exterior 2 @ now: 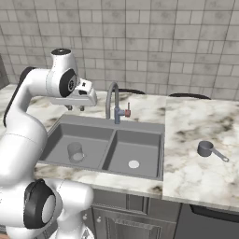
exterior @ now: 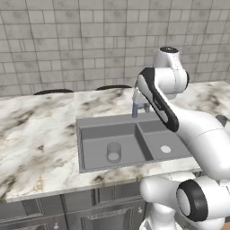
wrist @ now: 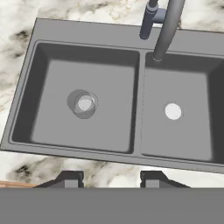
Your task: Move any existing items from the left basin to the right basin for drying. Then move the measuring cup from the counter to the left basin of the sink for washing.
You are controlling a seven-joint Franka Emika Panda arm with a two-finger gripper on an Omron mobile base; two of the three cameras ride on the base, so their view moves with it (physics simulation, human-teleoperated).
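A pale see-through tumbler [wrist: 83, 103] [exterior: 113, 152] [exterior 2: 75, 151] stands upright in the wider left basin [wrist: 52, 87] [exterior: 94, 143] [exterior 2: 60, 135], over its drain. The narrower right basin [wrist: 183, 87] [exterior: 157, 139] [exterior 2: 135, 147] holds only its pale drain [wrist: 173, 111]. On the marble counter [exterior 2: 196, 121], right of the sink, sits the dark grey measuring cup [exterior 2: 206, 149], its handle pointing right. My gripper [wrist: 111, 178] [exterior 2: 75, 108] hovers high over the sink's left side, open, nothing between its fingers, well apart from the tumbler.
The arched steel faucet [wrist: 168, 26] [exterior 2: 112, 100] [exterior: 134, 107] rises behind the divider between the basins and reaches over the right basin. A tiled wall backs the counter. Broad marble [exterior: 36, 130] spreads left of the sink.
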